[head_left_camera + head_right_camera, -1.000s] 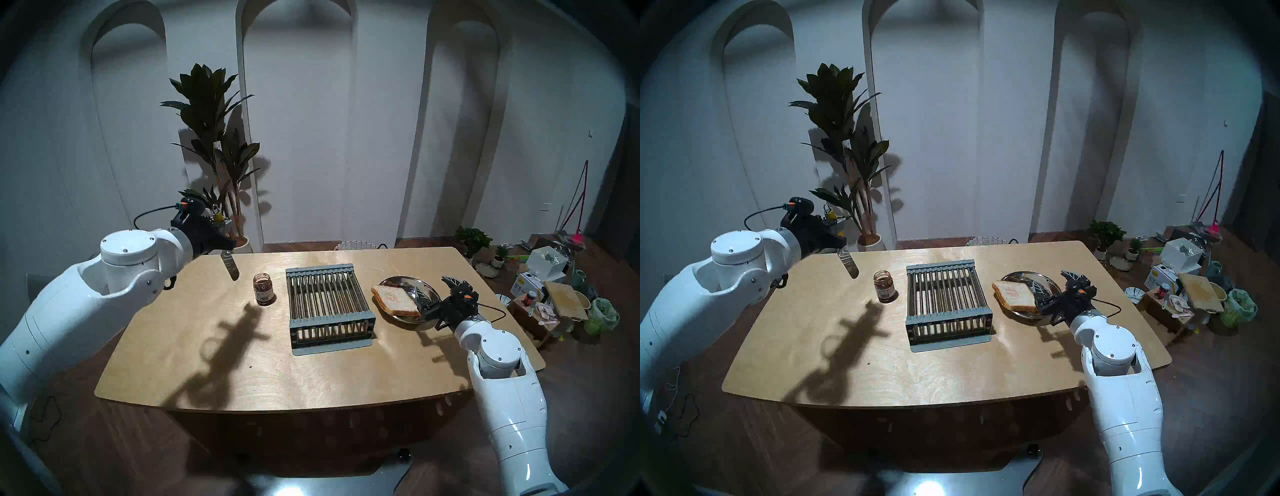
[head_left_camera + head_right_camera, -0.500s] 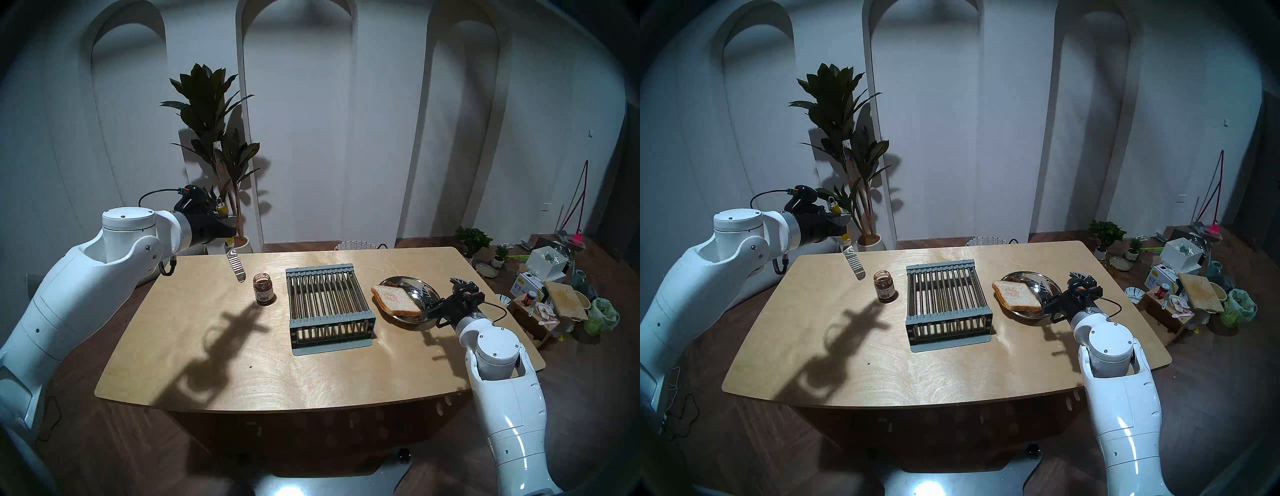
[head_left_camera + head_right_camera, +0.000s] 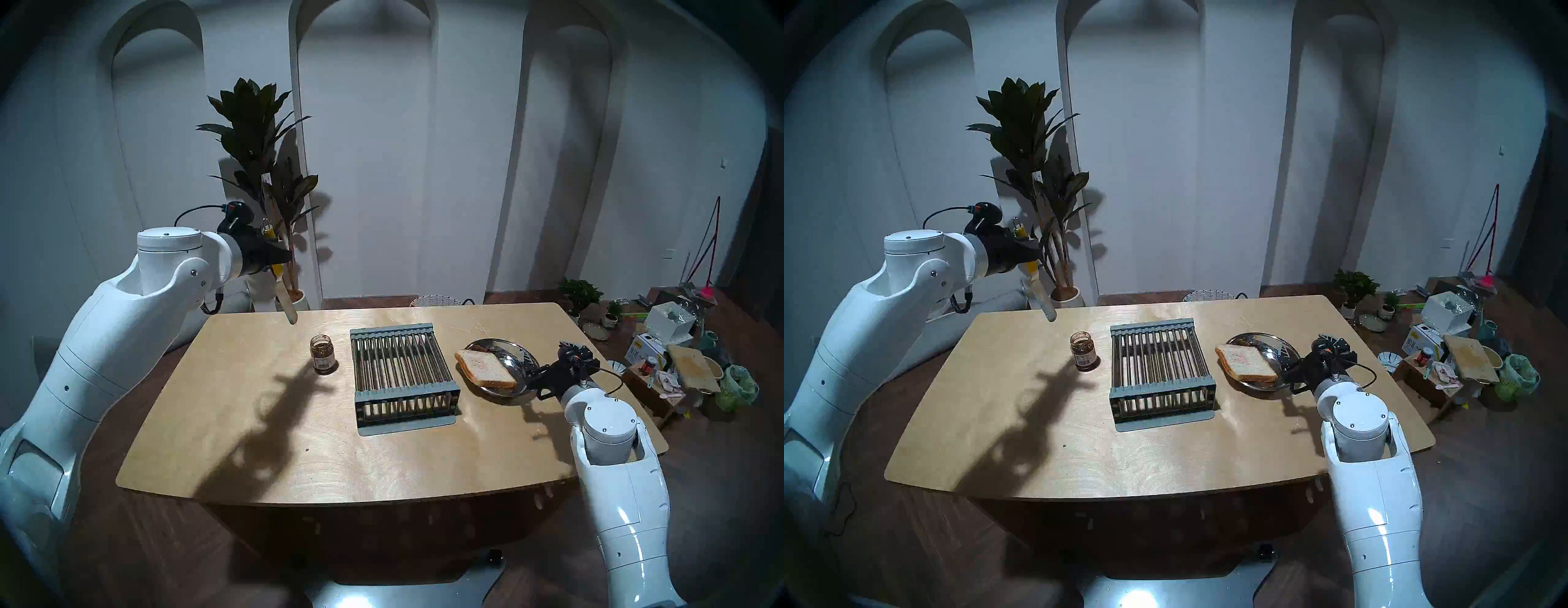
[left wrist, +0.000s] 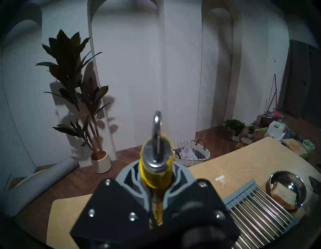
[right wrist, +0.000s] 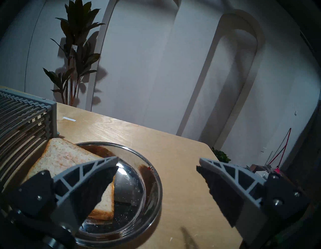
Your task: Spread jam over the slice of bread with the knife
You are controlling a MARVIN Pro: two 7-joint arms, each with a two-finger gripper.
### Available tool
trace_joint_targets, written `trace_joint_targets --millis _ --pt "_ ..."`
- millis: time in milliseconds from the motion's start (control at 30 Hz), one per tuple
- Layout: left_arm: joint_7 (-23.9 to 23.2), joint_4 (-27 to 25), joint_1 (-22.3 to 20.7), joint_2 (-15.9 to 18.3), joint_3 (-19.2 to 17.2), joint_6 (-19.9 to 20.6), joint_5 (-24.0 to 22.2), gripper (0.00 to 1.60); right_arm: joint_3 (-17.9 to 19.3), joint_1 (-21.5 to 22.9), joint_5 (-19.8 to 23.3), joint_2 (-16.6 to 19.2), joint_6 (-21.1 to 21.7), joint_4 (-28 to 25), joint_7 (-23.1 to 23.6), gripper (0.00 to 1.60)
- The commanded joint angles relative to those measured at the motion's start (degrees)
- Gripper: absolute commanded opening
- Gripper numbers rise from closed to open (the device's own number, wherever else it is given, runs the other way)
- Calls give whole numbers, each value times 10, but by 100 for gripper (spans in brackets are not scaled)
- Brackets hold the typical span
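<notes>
My left gripper (image 3: 278,257) is shut on the yellow handle of the knife (image 3: 287,303). The pale blade hangs down and to the right above the table's far left corner, behind and above the jam jar (image 3: 323,354). In the left wrist view the knife handle (image 4: 156,173) stands between the shut fingers. The slice of bread (image 3: 483,367), with a pinkish stain, leans in a shiny metal plate (image 3: 496,342). My right gripper (image 5: 157,165) is open at the plate's right side. Its left finger is over the bread's (image 5: 66,156) near corner and its right finger is beyond the rim.
A grey rack with metal bars (image 3: 403,369) stands mid-table between the jar and the plate. A potted plant (image 3: 263,178) and a wicker basket (image 4: 191,153) stand behind the table. Clutter covers the floor at the right (image 3: 679,365).
My left arm has risen and carried the knife up and back, away from the jar, and the blade has turned more edge-on. My right gripper has rolled and drawn slightly right at the plate.
</notes>
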Motion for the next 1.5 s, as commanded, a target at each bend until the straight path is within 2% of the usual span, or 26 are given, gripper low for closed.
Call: trace_joint_targets --millis 0,100,267,633,867,1167,1467 --pt "45 -25 -4 -20 -19 8 -16 0 3 3 3 1 -5 -17 1 160" --pt "56 -27 -1 -22 -19 8 -18 0 4 3 4 1 -5 -17 3 160" --pt "93 -14 2 -47 -18 5 -28 0 6 3 5 2 -7 -15 7 160" --pt "116 10 -40 -79 50 26 10 0 11 5 9 1 -8 -10 12 160" --pt "123 26 -53 -97 72 26 16 0 16 11 13 3 -10 0 16 160" --pt "136 24 -72 -102 77 34 27 0 19 16 16 7 -14 10 20 160" --pt "149 15 -67 -106 71 44 21 0 21 20 21 10 -19 16 24 160"
